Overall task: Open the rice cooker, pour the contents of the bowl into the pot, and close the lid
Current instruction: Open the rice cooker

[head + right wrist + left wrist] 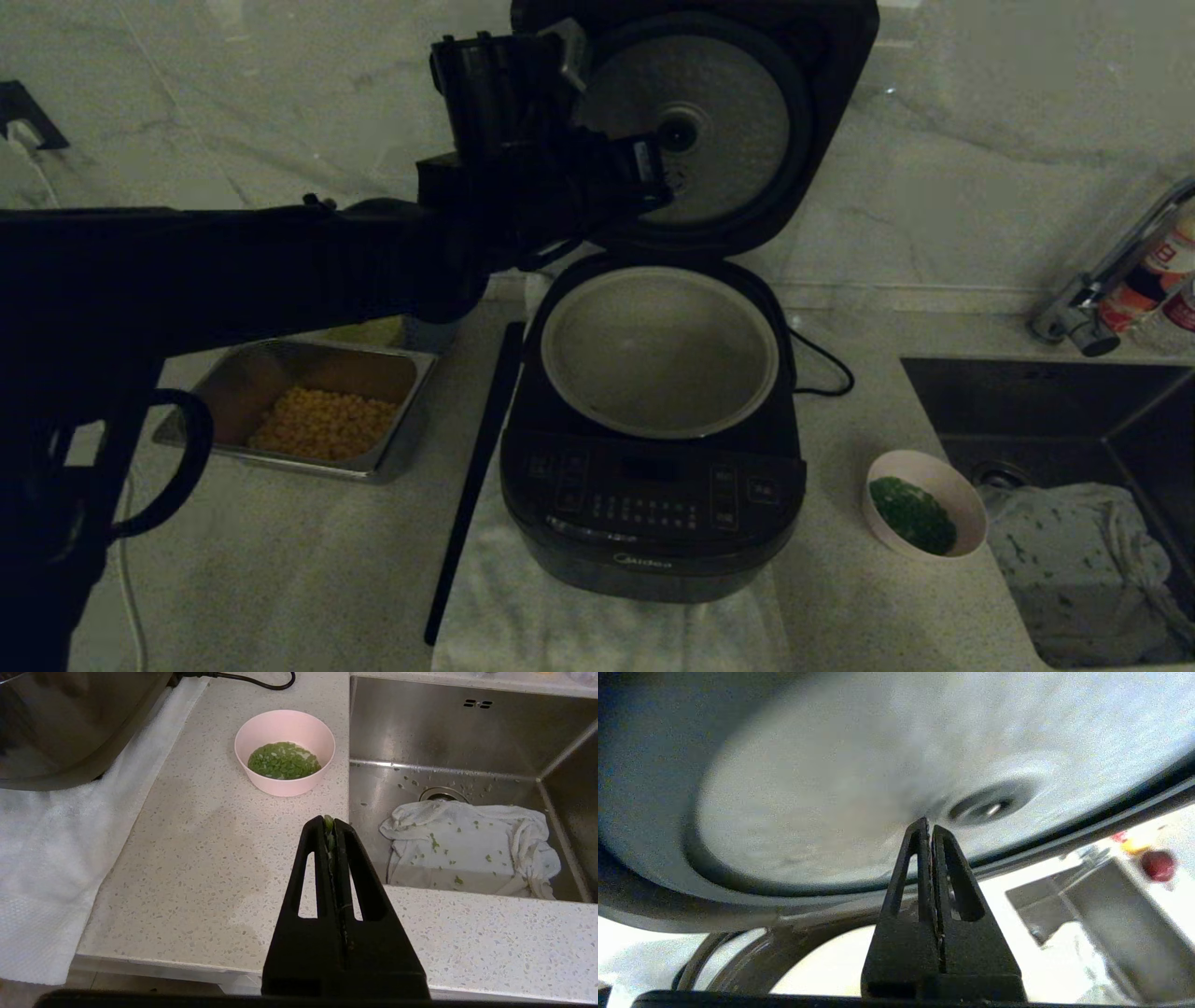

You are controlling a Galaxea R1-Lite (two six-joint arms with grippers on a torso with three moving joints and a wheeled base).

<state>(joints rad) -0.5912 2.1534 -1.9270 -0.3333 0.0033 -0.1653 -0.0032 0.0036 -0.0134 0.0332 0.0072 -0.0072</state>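
The black rice cooker [653,504] stands open on the counter. Its lid [826,112] is upright, with the silver inner plate [719,121] facing me. The light-grey pot [658,359] sits inside and looks empty. My left gripper [653,177] is shut and raised against the inner plate [840,793], its tips [927,823] near the plate's centre. The small pinkish bowl [966,509] [285,723] of chopped green herbs [913,513] [284,760] stands right of the cooker. My right gripper [329,822] hovers shut over the counter's front edge, short of the bowl, with a green scrap stuck between its tips.
A steel tray [233,373] of yellow kernels lies left of the cooker, with a yellow-green bowl [373,331] behind it. A sink [1027,392] with a crumpled cloth [1074,551] and a tap [1102,280] is right of the bowl. A white towel [523,616] lies under the cooker.
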